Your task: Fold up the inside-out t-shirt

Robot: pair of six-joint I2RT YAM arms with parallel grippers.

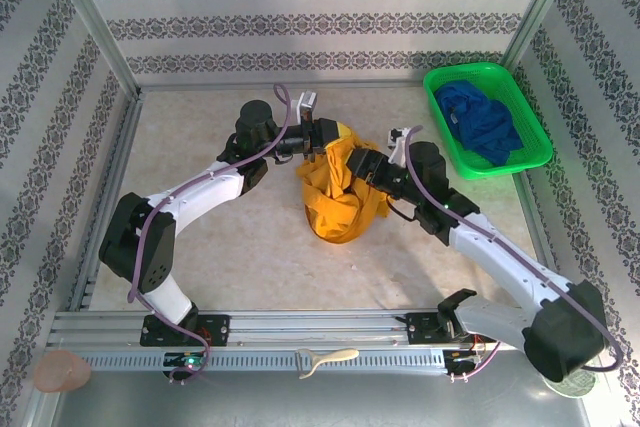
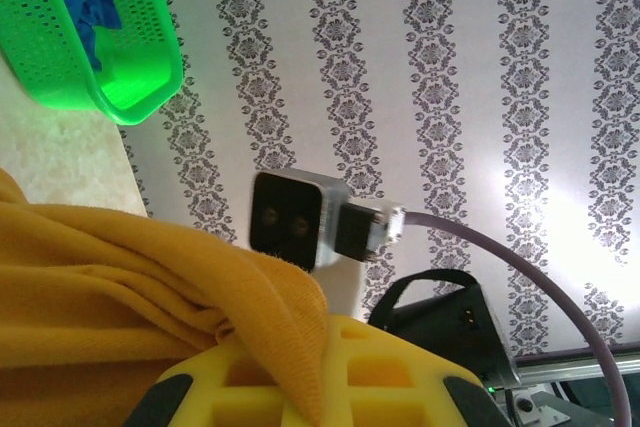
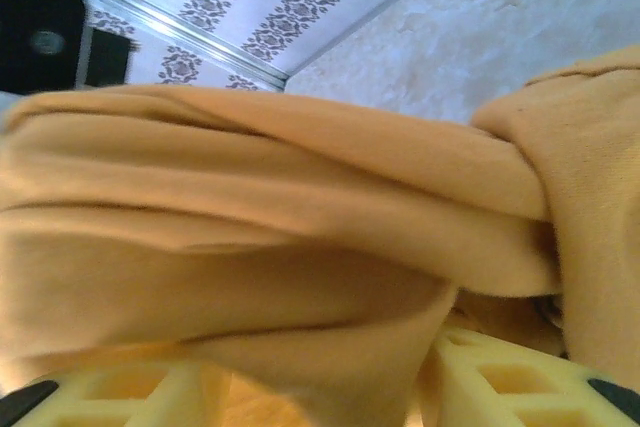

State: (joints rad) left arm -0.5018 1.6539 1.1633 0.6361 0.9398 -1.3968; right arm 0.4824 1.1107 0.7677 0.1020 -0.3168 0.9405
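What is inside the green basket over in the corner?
A crumpled deep-blue cloth garment lies inside the green basket and covers most of its floor. Anything that might be under the cloth is covered, so I cannot tell.

text: none readable in any view
t-shirt: plain yellow cloth, no print legible
basket: no label legible
wallpaper: ornament stripes, no letters
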